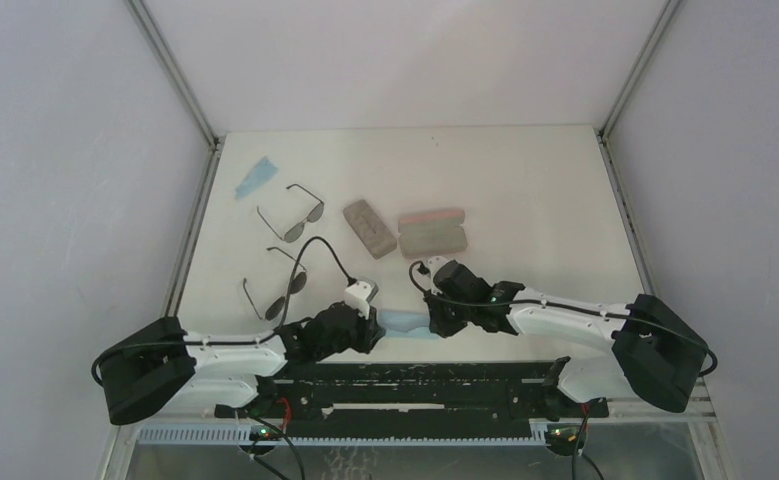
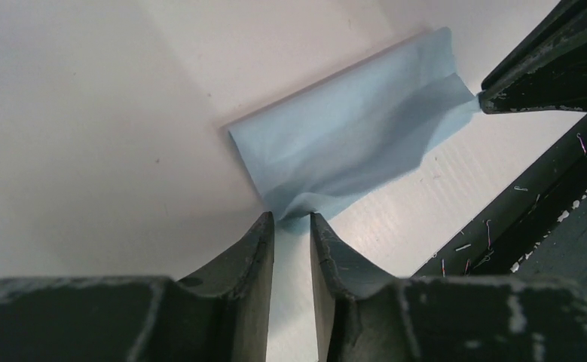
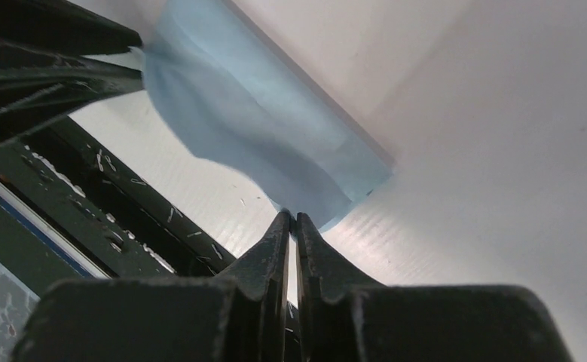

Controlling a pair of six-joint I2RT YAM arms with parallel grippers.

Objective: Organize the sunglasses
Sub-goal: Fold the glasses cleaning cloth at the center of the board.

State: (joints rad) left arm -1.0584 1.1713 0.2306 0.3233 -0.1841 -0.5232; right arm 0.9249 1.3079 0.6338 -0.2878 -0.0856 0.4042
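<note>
**A:** Start at the left of the desk (image 1: 535, 190). What lies there?

**B:** A loose blue cloth (image 1: 255, 178), at about ten o'clock near the far left corner. At its four o'clock, close by, the far pair of sunglasses (image 1: 291, 215) lies flat with its arms unfolded. The near pair of sunglasses (image 1: 276, 291) lies at six o'clock of that one and apart from it, by the left edge, roughly nine o'clock on the desk.

**A:** Does either claw touch them?

**B:** No, both pairs lie apart from both claws.

**A:** And the left claw?

**B:** The left claw (image 2: 291, 220) is low at the near edge, around seven o'clock, pointing toward three. Its fingers stand a narrow gap apart. The puckered corner of the folded blue cloth (image 2: 350, 136) sits at the mouth of that gap. I see nothing clamped.

**A:** The middle of the desk?

**B:** A grey-brown case (image 1: 369, 228) lies slanted just toward eleven o'clock of the centre. A pink-edged case (image 1: 432, 232) lies at its three o'clock, near but not touching. The folded cloth lies at six o'clock, by the near edge, stretched between the two claws.

**A:** The right claw?

**B:** The right claw (image 3: 293, 219) comes in from five o'clock, facing the left one. Its fingers are pressed together on the opposite corner of the folded cloth, which is drawn to a point there.
</note>
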